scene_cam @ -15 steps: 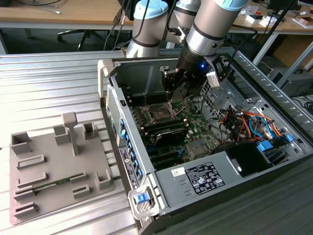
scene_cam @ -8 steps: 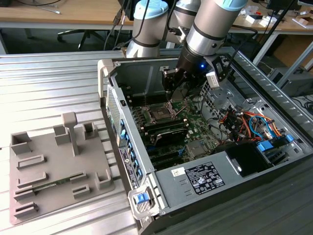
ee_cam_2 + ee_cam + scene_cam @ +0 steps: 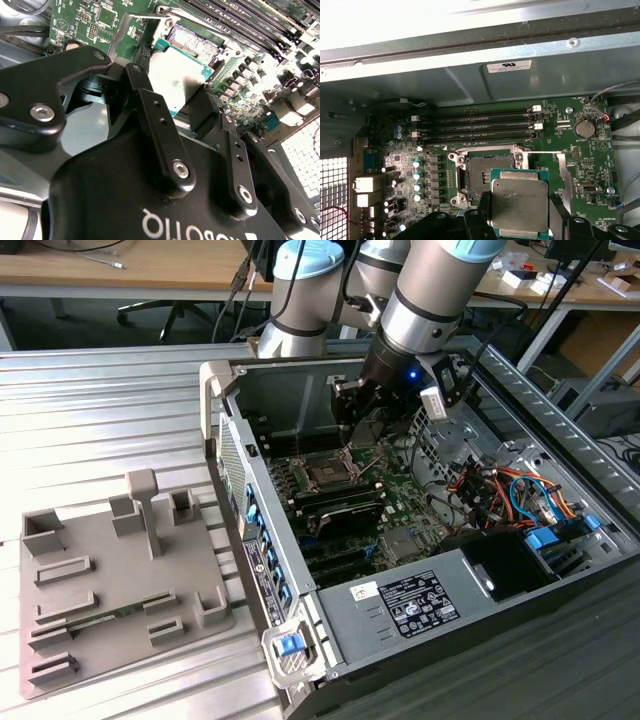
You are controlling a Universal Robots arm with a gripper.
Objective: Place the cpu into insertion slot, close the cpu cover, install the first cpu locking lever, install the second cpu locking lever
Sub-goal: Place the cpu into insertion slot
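Observation:
My gripper hangs inside the open computer case, shut on the cpu, a flat square chip with a grey metal top and a green rim. Black fingers press its two opposite edges. In both wrist views the cpu hovers level, just beside and above the insertion slot, which lies open with its dark contact field bare. The cpu cover stands swung open as a silver strip at the socket's side. A thin metal lever rod runs along the socket's far edge.
Memory slots lie just beyond the socket, with capacitors alongside. The case wall rises on the exterior view's left of the board. Cables and drives crowd the exterior view's right. A grey fixture plate lies outside the case.

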